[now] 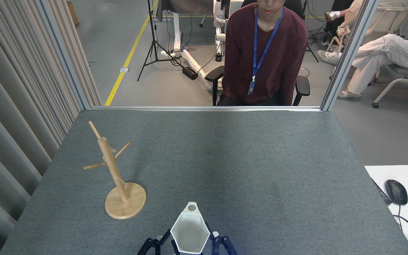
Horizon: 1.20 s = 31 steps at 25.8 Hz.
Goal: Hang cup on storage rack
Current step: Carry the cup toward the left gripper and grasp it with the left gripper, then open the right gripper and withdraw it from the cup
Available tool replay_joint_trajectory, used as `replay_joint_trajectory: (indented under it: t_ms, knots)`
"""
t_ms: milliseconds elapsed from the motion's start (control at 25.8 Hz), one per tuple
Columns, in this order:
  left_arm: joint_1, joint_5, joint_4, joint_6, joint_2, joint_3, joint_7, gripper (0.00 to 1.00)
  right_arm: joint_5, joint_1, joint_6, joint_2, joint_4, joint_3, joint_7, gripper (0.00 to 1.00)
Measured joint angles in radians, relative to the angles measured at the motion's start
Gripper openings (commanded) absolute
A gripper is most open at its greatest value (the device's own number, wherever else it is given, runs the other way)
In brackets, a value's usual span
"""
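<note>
1. Cup [189, 235] at the near edge of the table [246, 166], mouth facing up toward the camera, tab handle with its round hole pointing away toward the far side.
2. Right gripper [192, 243] closed around the cup, dark fingers [221, 244] showing on either side of its faceted body (lower part cut off by the frame edge).
3. Left gripper [153, 245] just left of the cup, only its dark tips in view at the bottom edge; cannot tell whether open or closed.
4. Rack [116, 177] upright on its round base, left of the cup and a little farther back, well apart from it; thin pegs angled upward, all bare.
5. Wide bare grey surface between cup and rack, and across the whole centre and right of the table.
6. Beyond the far rail, a seated person [264, 53] facing the table; a mouse [396, 191] on a white desk off the right edge.
</note>
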Motion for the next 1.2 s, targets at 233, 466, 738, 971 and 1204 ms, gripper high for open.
replay_joint_trajectory:
  t_ms: [233,466,738,971,1204]
  knots:
    - [-0.003,0.001,-0.007,0.0,-0.002,0.001,0.008,1.0,0.0,0.003,0.014,-0.001,0.006,0.04,-0.004,0.56]
    - [-0.008,0.001,-0.013,-0.001,-0.004,0.001,0.017,0.4,0.0,0.009,0.019,-0.002,0.011,0.047,-0.004,0.75]
    - [-0.009,-0.003,-0.024,-0.003,-0.003,-0.001,0.026,0.33,-0.003,0.011,0.034,-0.002,0.008,0.046,-0.029,0.98]
    - [-0.01,-0.003,-0.025,0.0,-0.003,-0.003,0.028,0.33,-0.009,0.009,0.034,-0.001,-0.047,0.042,-0.059,0.99]
    - [-0.01,-0.003,-0.025,0.0,-0.004,-0.004,0.028,0.34,-0.086,-0.022,0.043,0.011,-0.133,-0.044,-0.088,0.99]
